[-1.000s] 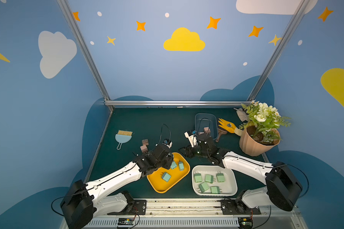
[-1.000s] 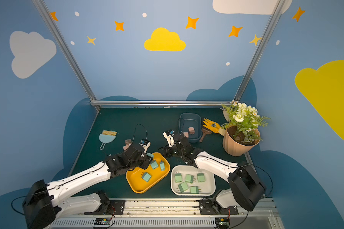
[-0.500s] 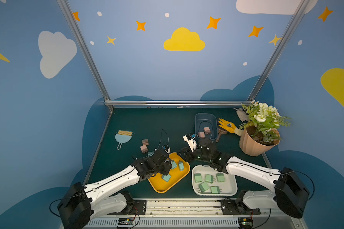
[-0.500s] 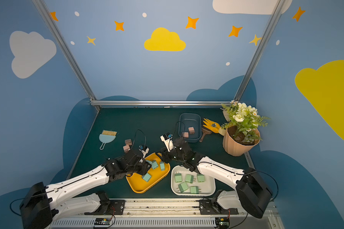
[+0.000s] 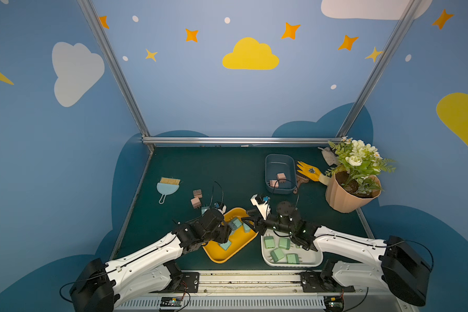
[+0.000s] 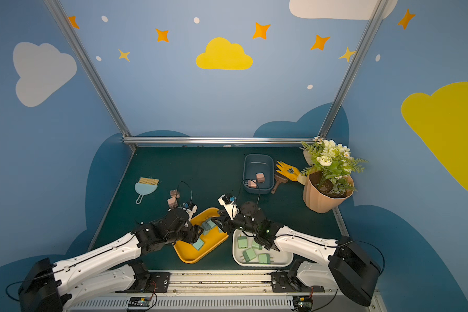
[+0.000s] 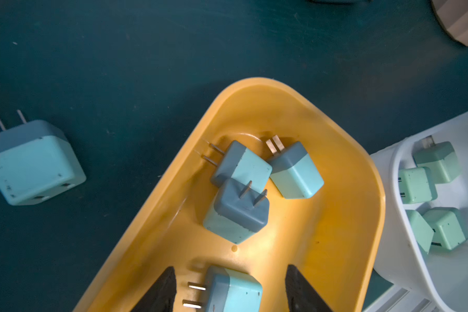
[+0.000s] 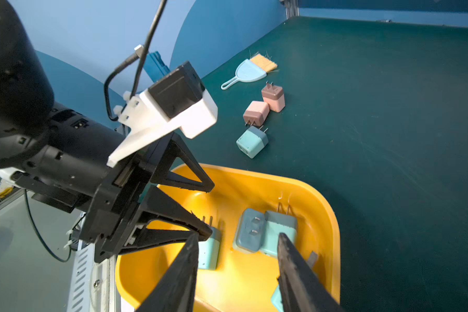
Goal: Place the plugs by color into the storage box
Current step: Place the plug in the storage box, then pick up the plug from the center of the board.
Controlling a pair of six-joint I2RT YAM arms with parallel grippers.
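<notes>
Several light-blue plugs (image 7: pixel 241 208) lie in the yellow box (image 5: pixel 219 259). My left gripper (image 7: pixel 230 270) is open low inside it, its jaws standing clear on either side of one light-blue plug (image 7: pixel 235 291) on the floor. My right gripper (image 8: pixel 238 236) hangs open over the same box (image 8: pixel 333 229) with nothing between its fingers. Several green plugs (image 5: pixel 277 254) fill the white box (image 5: pixel 316 259). Two pink plugs (image 5: pixel 281 177) sit in the dark-blue box (image 5: pixel 280 159). On the mat lie two pink plugs (image 8: pixel 256 113) and one light-blue plug (image 8: pixel 251 141).
The two grippers (image 5: pixel 227 232) (image 5: pixel 247 220) are close together over the yellow box. A light-blue dustpan with bristles (image 5: pixel 168 186) lies at the left. At the back right are a potted plant (image 5: pixel 349 194), a yellow glove (image 5: pixel 310 171) and a brown brush (image 5: pixel 300 181).
My left gripper came down into the yellow box and opened, letting go of the light-blue plug. My right gripper moved back over the yellow box.
</notes>
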